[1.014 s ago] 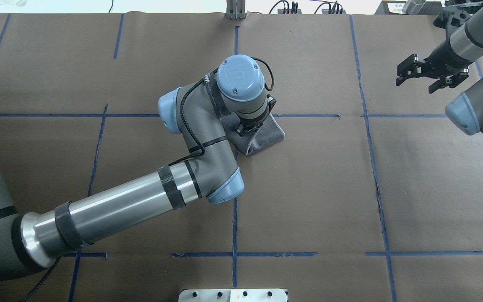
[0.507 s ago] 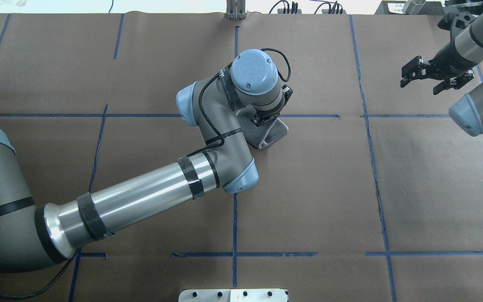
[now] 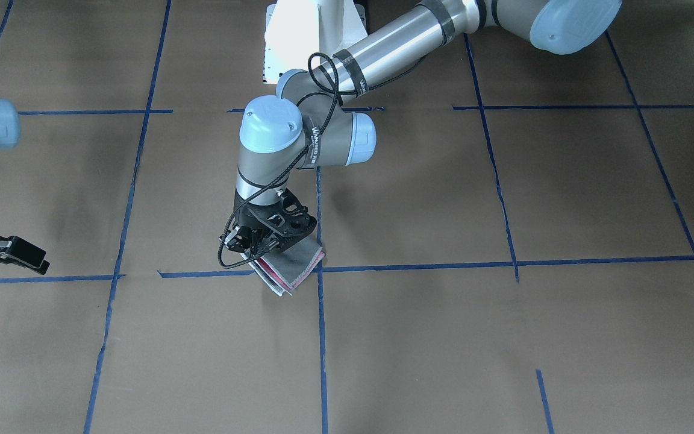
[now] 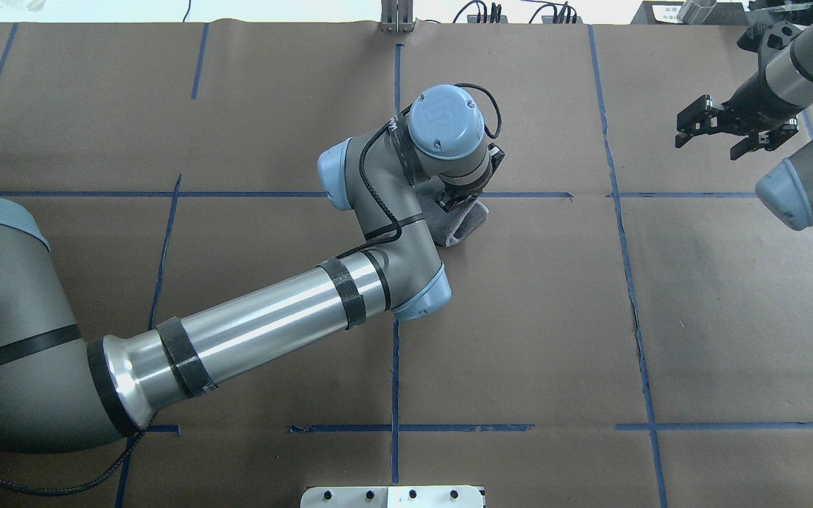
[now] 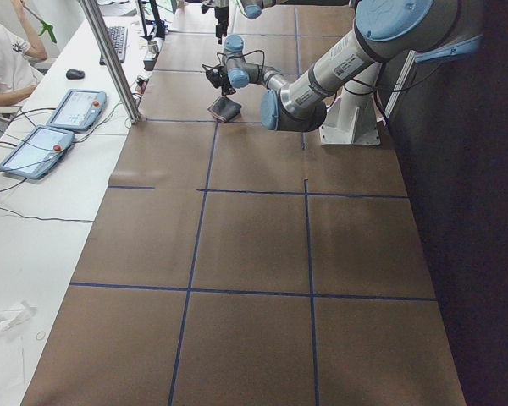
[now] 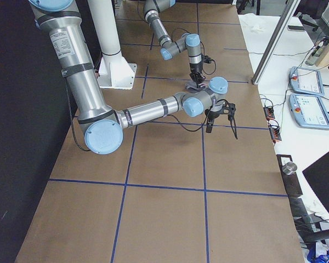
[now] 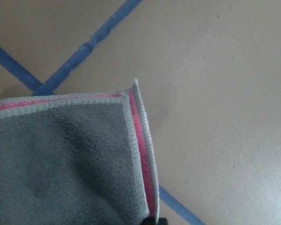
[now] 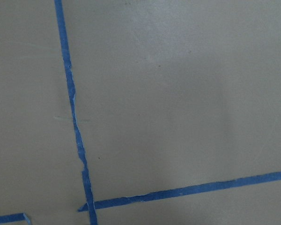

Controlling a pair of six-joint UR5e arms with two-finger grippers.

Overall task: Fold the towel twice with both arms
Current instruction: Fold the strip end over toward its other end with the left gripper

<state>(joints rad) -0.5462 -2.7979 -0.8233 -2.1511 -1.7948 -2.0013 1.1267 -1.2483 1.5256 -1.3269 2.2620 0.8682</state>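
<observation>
The towel (image 4: 464, 224) lies folded near the table's middle, grey face out, with pink layers and pale edging showing at its open edges (image 3: 291, 270). In the left wrist view its corner (image 7: 84, 154) fills the lower left. My left gripper (image 4: 460, 203) points down over the towel and is shut on its upper layers; my wrist hides much of the cloth. It also shows in the front view (image 3: 258, 244). My right gripper (image 4: 708, 147) hangs open and empty above the far right of the table, well apart from the towel.
Brown paper with a grid of blue tape lines (image 4: 395, 367) covers the table. The white pedestal (image 3: 311, 36) stands at the robot's side. Tablets (image 5: 59, 127) and an operator sit on a white bench beyond the far edge.
My left arm has moved right and slightly farther away, carrying the towel's held part over itself, so the visible cloth is narrower. My right gripper drew back a little to the far right.
</observation>
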